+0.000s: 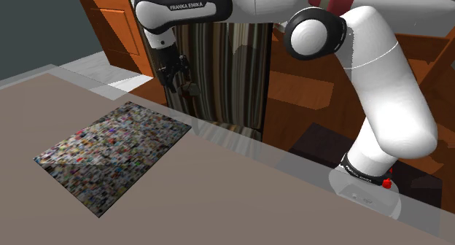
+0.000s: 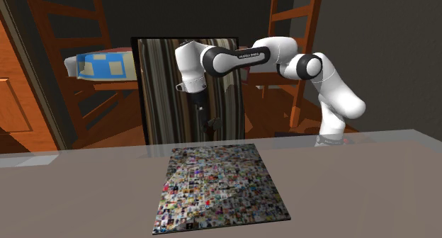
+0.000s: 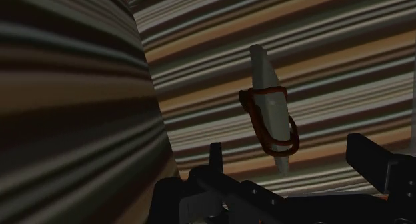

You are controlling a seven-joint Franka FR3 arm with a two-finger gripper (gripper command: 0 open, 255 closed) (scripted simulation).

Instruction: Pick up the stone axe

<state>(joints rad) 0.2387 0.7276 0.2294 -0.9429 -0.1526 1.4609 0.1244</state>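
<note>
1. Grey-brown worktop [image 1: 240, 200] carries a mat [image 1: 113, 154] of tiny many-coloured specks. The mat lies flat toward the shoulder view's left, with one corner close to the worktop's far edge.
2. Right of the mat and past that far edge, the gripper [image 1: 173, 82] hangs pointing down. It is in front of a tall panel [image 1: 226, 76] of brown, cream and dark stripes.
3. Its fingers [image 3: 215, 159] stand spread, well apart, with nothing clasped between them.
4. The axe [image 3: 270, 116] is off the worktop, just beside the gripper on the shoulder view's right, against the striped panel. In the wrist view it is a pale grey, tapered piece, tilted, with a red-brown cord looped round its middle. Its lower end shows in the gap between the fingers and touches neither. I cannot tell what carries it.
5. Further right, the white arm [image 1: 379, 90] rises from its base at the shoulder view's lower right. It bends at a dark joint and reaches left to the gripper.
6. In the second exterior view the mat lies mid-worktop and runs toward the near edge. The gripper hangs beyond the far edge, before the panel.
</note>
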